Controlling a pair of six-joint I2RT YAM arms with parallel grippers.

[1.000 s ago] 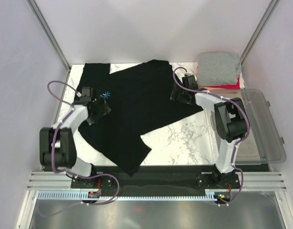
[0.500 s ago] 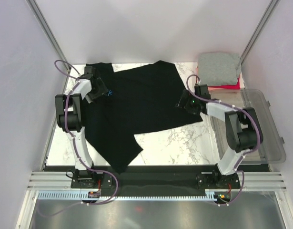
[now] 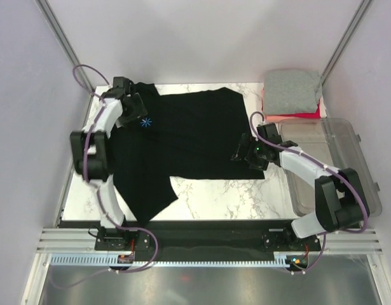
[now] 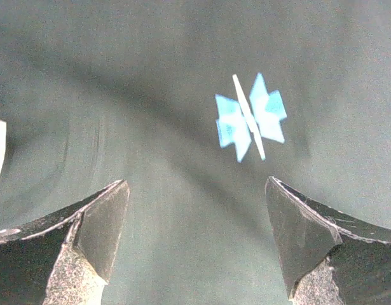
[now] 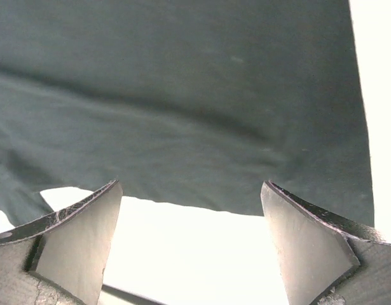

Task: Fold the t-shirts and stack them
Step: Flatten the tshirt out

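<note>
Marble table [image 3: 246, 190], black t-shirt [image 3: 189, 133] now spread flatter, squarer

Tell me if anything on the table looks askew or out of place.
The black t-shirt lies crooked: one flap trails toward the near-left edge of the table. The folded grey tee on the red-pink one looks tidy.

Red-pink t-shirt [image 3: 304, 115] mostly hidden under grey t-shirt [image 3: 292, 91]; only edges show. Black t-shirt [image 4: 150, 57] overruns every edge, left wrist view.
</note>
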